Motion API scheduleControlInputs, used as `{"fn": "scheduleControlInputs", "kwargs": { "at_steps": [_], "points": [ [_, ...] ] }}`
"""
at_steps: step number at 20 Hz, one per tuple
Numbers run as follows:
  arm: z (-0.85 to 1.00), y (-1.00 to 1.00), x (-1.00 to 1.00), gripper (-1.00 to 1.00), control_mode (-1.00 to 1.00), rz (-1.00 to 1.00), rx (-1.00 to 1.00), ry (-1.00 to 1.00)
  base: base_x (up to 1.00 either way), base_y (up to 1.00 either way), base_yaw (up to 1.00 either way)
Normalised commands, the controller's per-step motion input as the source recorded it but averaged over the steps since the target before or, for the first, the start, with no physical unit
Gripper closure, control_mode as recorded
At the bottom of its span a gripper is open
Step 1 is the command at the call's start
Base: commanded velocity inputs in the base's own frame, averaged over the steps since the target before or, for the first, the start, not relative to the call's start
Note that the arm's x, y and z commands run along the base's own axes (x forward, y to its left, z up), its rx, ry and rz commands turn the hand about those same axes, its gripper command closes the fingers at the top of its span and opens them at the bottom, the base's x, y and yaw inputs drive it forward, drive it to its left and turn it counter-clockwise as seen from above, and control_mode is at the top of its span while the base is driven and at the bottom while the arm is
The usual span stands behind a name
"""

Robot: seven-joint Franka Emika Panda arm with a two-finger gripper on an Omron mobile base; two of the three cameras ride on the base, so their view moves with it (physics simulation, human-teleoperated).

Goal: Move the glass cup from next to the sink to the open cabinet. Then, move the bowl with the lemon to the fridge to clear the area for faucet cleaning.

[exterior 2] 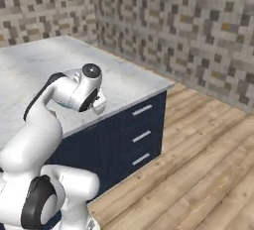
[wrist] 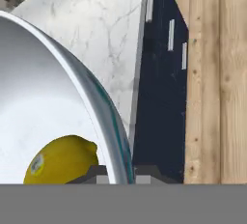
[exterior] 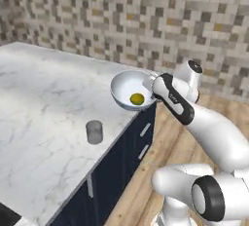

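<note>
gripper pinched on rim of bowl, held up over far-right counter edge | lemon inside bowl | glass cup upright on counter, near-left of bowl, apart

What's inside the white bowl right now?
One small yellow lemon lies in the wide shallow white bowl, near the rim that the gripper is shut on. Nothing else shows on the visible inside; the hand view cuts off the bowl's far part.
</note>
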Motion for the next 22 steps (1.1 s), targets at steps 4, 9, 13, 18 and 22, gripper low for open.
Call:
{"fn": "scheduleControlInputs", "kwargs": {
  "at_steps": [4,9,13,18,22],
  "points": [
    [0.00,0.00,0.00,1.00,1.00,0.00,0.00,0.00,-0.36,0.00,-0.92],
    [0.00,0.00,0.00,1.00,1.00,0.00,0.00,0.00,-0.21,-0.10,-0.92],
    [0.00,0.00,0.00,1.00,1.00,0.00,0.00,0.00,0.00,-0.16,-0.89],
    [0.00,0.00,0.00,1.00,1.00,0.00,0.00,0.00,0.00,-0.01,-1.00],
    [0.00,0.00,0.00,1.00,1.00,0.00,0.00,0.00,0.00,0.00,-1.00]
  ]
}}
